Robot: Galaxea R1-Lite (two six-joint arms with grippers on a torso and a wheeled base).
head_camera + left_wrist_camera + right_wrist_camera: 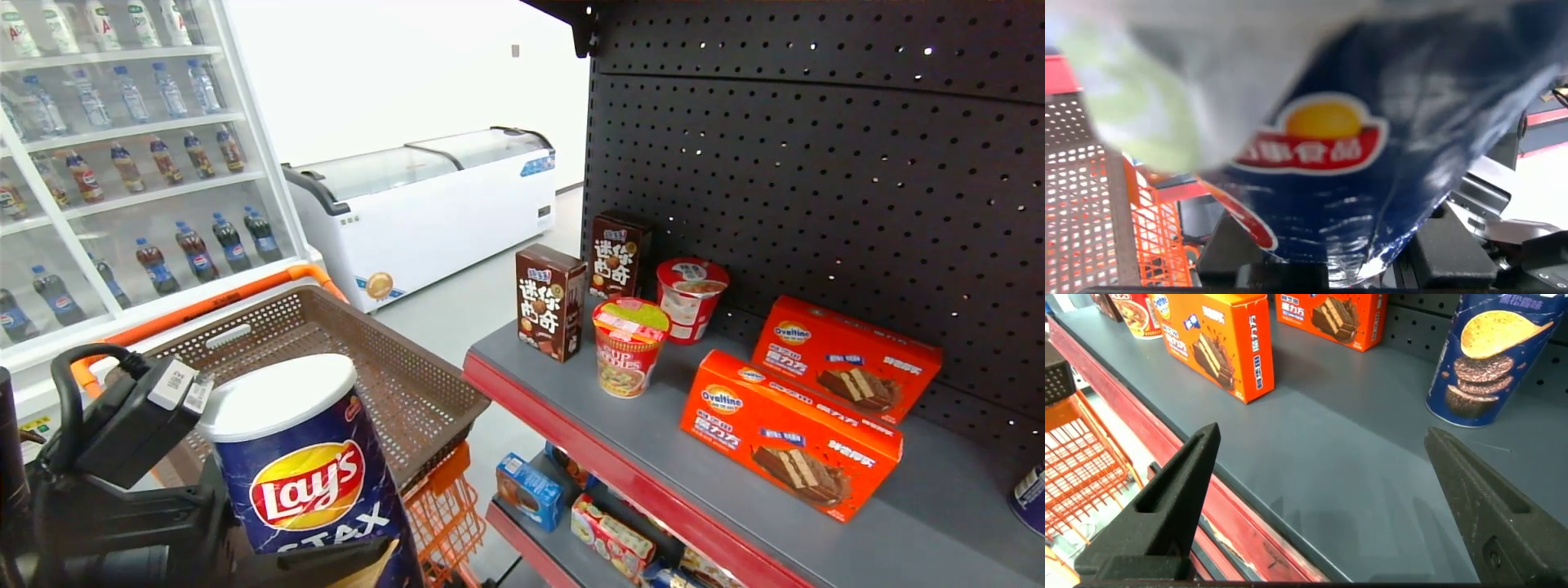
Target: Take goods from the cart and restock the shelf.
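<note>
A blue chips can with a white lid stands upright at the lower left, held above the brown cart basket. My left gripper is shut on its lower part. Close up in the left wrist view, the same chips can hides the fingers. My right gripper hangs open over a bare stretch of the grey shelf, with nothing between its fingers. A second blue can stands on the shelf just beyond it, near the pegboard; its edge shows at the far right.
On the grey shelf stand two orange boxes, two cup noodles and two brown boxes. A red lip edges the shelf front. Lower shelves hold snacks. A chest freezer and drinks fridge stand behind.
</note>
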